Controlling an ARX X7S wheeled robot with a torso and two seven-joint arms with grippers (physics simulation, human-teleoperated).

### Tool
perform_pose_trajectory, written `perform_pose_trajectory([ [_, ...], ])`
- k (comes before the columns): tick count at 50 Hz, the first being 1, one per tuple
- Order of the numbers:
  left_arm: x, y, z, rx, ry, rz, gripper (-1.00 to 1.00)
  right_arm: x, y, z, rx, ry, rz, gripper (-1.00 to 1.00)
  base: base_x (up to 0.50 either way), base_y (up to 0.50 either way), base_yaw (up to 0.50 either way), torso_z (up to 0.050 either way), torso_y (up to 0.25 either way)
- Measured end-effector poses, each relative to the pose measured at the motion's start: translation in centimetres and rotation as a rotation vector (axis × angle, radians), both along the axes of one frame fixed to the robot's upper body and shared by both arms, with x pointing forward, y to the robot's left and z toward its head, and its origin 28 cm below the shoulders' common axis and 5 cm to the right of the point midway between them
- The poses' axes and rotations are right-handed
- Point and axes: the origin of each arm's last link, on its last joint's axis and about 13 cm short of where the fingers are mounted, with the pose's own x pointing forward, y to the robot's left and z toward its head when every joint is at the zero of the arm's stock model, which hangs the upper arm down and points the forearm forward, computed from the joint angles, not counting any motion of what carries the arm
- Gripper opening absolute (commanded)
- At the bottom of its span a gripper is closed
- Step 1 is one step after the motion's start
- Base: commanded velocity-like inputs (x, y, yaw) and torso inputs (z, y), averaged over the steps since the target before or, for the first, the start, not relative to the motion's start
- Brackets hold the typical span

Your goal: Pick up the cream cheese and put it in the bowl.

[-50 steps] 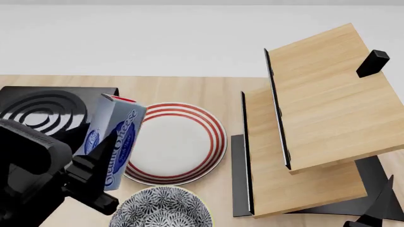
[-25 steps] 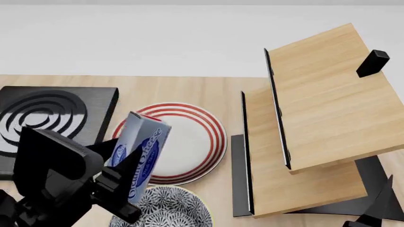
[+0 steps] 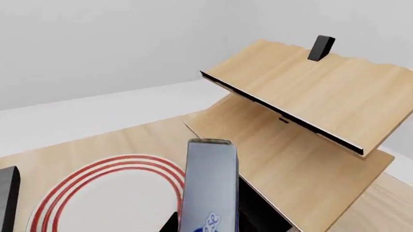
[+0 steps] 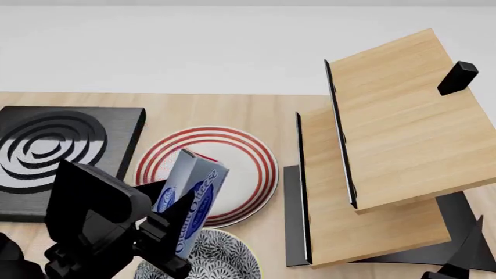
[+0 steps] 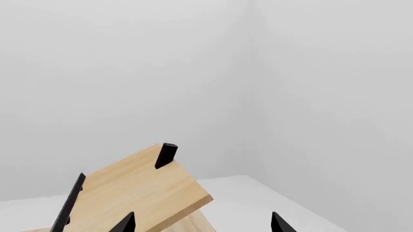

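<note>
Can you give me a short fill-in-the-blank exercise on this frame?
1. The cream cheese is held by the ____ gripper.
2. The plate has ____ rings.
3. The patterned bowl sits at the table's ____ edge, in front of the plate.
4. The right gripper holds ____, its jaws apart.

Missing words: left; red; near; nothing

Wooden shelf (image 4: 387,145) blocks the right; table (image 4: 209,107) behind the plate (image 4: 232,168) lies open.
</note>
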Motion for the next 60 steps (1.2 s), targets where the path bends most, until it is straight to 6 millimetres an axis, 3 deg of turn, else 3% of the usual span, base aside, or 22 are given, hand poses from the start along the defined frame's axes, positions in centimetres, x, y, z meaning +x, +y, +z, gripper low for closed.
perform_pose_trajectory([
  [60,1.2,-0.6,-3.8,0.029,0.092,-0.031,-1.0,0.0,0.0,0.0,-0.001,-0.001,0.002,1.0,0.0,0.0,0.0,0.0,0.001],
])
